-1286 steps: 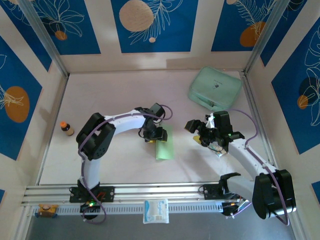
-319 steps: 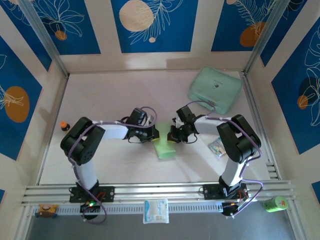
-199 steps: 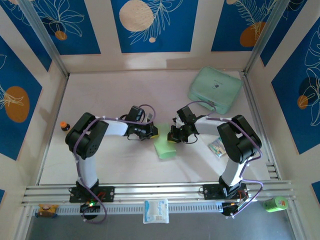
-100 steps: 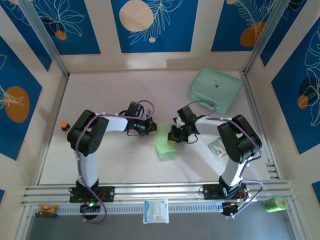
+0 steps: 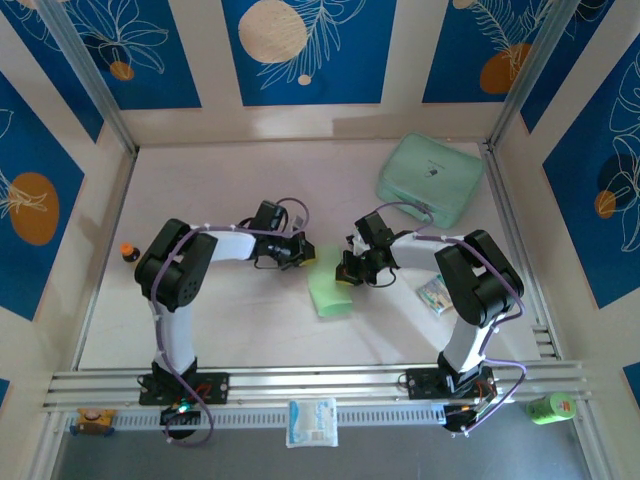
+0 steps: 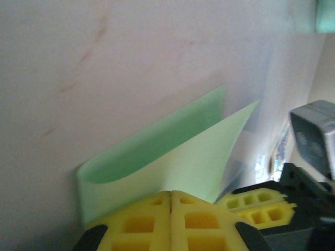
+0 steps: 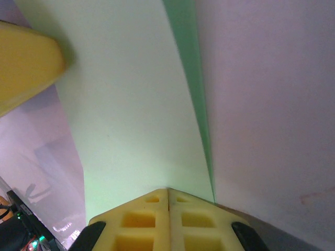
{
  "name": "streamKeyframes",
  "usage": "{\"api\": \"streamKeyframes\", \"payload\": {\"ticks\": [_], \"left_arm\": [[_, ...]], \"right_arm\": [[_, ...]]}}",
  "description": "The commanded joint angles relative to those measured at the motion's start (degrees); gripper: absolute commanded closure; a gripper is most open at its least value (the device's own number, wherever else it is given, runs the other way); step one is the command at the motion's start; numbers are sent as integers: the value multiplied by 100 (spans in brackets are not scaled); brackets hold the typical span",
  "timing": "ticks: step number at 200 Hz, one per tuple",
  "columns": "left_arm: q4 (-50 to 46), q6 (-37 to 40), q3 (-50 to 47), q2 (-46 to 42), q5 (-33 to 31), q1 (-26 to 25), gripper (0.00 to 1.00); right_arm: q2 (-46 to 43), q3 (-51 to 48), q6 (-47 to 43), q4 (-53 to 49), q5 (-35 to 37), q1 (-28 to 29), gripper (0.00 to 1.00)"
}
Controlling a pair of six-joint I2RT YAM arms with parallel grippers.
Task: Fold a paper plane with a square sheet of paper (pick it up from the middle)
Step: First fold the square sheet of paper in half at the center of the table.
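Paper sheet (image 5: pixel 328 291) thin, light-green, folded over, curved; left gripper (image 6: pixel 171 194), right gripper (image 7: pixel 167 192) pressed together at edges.

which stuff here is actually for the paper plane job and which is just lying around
For the job: folded light-green sheet of paper; left gripper and right gripper, both shut, at the sheet.
Lying about: mint-green case; orange-capped little bottle; shiny packet; white-and-blue packet; green can.
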Motion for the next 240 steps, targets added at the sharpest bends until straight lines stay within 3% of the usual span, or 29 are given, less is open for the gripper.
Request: {"api": "streamKeyframes", "payload": {"ticks": [1,106,165,240], "left_arm": [[-229,201,263,66,100,89,100],[-32,245,-150,419,-392,379,100],[-1189,414,668,411,-979,472,100],[-1406,323,832,162,-1134,505,100]], "right_arm": [[220,-315,42,-581,733,-97,100],[191,-342,42,-590,718,-98,100],[138,-355,50,-599,731,-98,100],[67,-403,70,-577,720,-89,100]]}}
